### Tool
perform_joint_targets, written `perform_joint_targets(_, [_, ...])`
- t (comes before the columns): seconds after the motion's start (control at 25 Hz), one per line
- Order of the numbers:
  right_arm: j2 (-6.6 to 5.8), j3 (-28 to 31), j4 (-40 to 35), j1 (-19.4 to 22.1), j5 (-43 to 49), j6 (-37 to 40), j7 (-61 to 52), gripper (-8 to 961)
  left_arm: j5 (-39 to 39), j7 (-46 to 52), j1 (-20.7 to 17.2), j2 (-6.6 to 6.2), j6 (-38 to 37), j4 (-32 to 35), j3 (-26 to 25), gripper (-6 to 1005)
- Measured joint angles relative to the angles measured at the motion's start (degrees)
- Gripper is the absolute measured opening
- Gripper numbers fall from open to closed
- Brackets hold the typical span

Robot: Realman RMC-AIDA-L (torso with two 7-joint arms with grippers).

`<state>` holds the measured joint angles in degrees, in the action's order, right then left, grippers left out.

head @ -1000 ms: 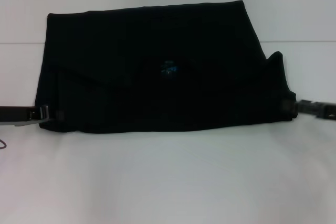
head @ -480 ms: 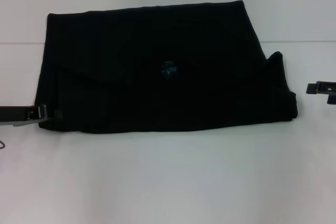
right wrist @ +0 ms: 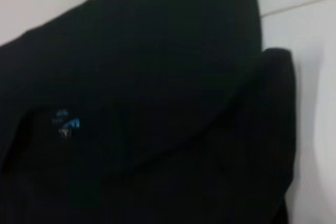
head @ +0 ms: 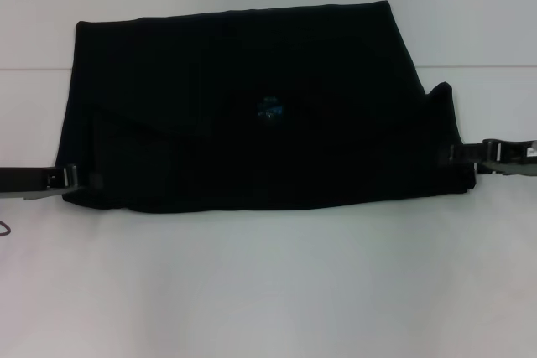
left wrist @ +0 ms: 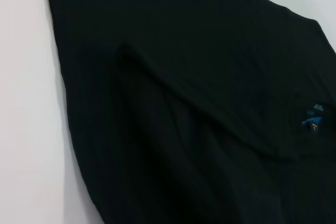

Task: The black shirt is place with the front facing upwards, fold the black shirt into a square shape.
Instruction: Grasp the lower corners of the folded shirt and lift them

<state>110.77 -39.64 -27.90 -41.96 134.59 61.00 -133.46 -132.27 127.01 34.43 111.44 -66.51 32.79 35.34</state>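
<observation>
The black shirt (head: 252,106) lies on the white table as a wide folded band, with its small blue neck label (head: 270,111) showing near the middle. The lettering shows in both wrist views. My left gripper (head: 80,179) is at the shirt's near left corner, touching its edge. My right gripper (head: 460,157) is at the shirt's near right side, just below a raised fold of cloth (head: 440,94). The left wrist view shows the shirt (left wrist: 184,103) and the label (left wrist: 313,119). The right wrist view shows the shirt (right wrist: 157,77), the label (right wrist: 67,123) and the raised fold (right wrist: 273,77).
The white table (head: 268,282) stretches in front of the shirt. A thin seam line (head: 33,69) crosses the table behind the shirt's middle. A bit of dark cable (head: 5,230) shows at the left edge.
The right gripper left the shirt's near right corner, drew out to the right and up, and has come back to the shirt's right edge. The left gripper and the shirt have hardly moved.
</observation>
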Motion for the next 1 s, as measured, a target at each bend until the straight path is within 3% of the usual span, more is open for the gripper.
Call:
perform_joint_targets(0.36, [0.56, -0.52, -1.70, 0.12, -0.06, 0.86, 0.13, 870, 0.00, -0.17, 0.03, -0.01, -0.03, 0.06, -0.29, 21])
perform_joint_targets(0.56, [0.61, -0.94, -1.76, 0.14, -0.04, 1.00, 0.19, 676, 0.00, -0.18, 0.04, -0.07, -0.03, 0.08, -0.32, 20])
perform_joint_targets(0.96, [0.58, -1.06, -1.54, 0.00, 0.04, 0.99, 0.22, 183, 1.80, -1.16, -0.06, -0.39, -0.51, -0.17, -0.60, 20])
perform_joint_targets(1.0, [0.58, -1.06, -1.54, 0.00, 0.04, 0.99, 0.22, 170, 1.77, -1.16, -0.01, -0.41, -0.57, -0.20, -0.60, 20])
